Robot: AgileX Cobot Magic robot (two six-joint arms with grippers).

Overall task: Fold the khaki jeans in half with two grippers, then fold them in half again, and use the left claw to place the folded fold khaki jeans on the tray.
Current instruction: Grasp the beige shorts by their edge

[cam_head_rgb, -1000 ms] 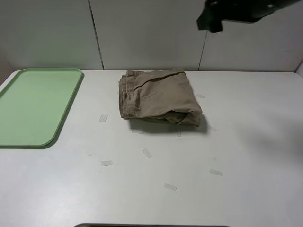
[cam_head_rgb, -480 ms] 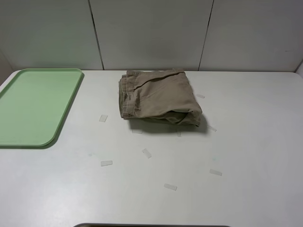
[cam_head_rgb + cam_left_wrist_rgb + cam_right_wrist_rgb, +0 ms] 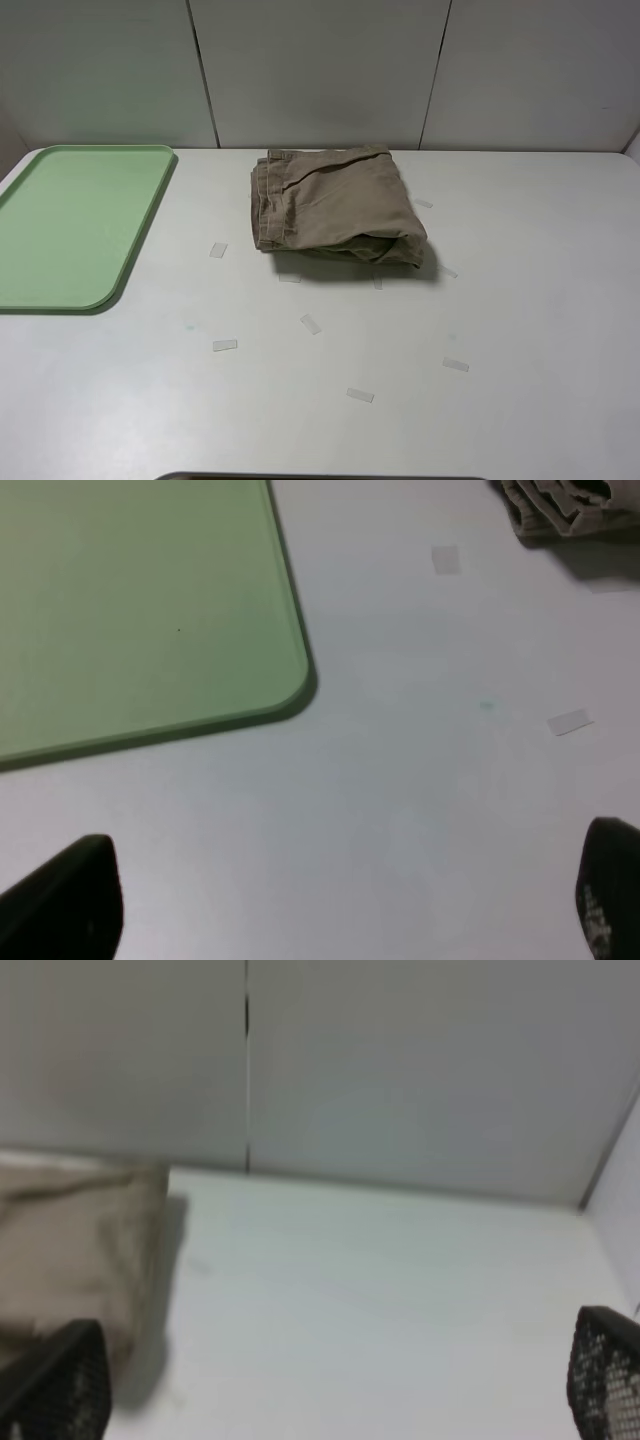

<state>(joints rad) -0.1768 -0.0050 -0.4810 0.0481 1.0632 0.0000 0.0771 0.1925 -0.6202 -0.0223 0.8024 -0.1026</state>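
The khaki jeans [image 3: 335,207] lie folded into a compact bundle on the white table, at the back middle. The mint-green tray [image 3: 70,225] sits empty at the far left. Neither arm shows in the high view. In the left wrist view my left gripper [image 3: 340,900] is open over bare table, near the tray's corner [image 3: 290,680]; a corner of the jeans [image 3: 560,505] shows far off. In the right wrist view my right gripper [image 3: 330,1380] is open and empty, with the jeans [image 3: 70,1250] beside one fingertip [image 3: 60,1385].
Several small clear tape strips lie scattered on the table, such as the strip [image 3: 311,324] in front of the jeans and the strip [image 3: 456,365] at the right. A grey panelled wall [image 3: 320,70] stands behind the table. A dark edge [image 3: 320,476] runs along the table's front.
The black arm seen at the top right one second ago has left the high view. The jeans and the tray have not moved.
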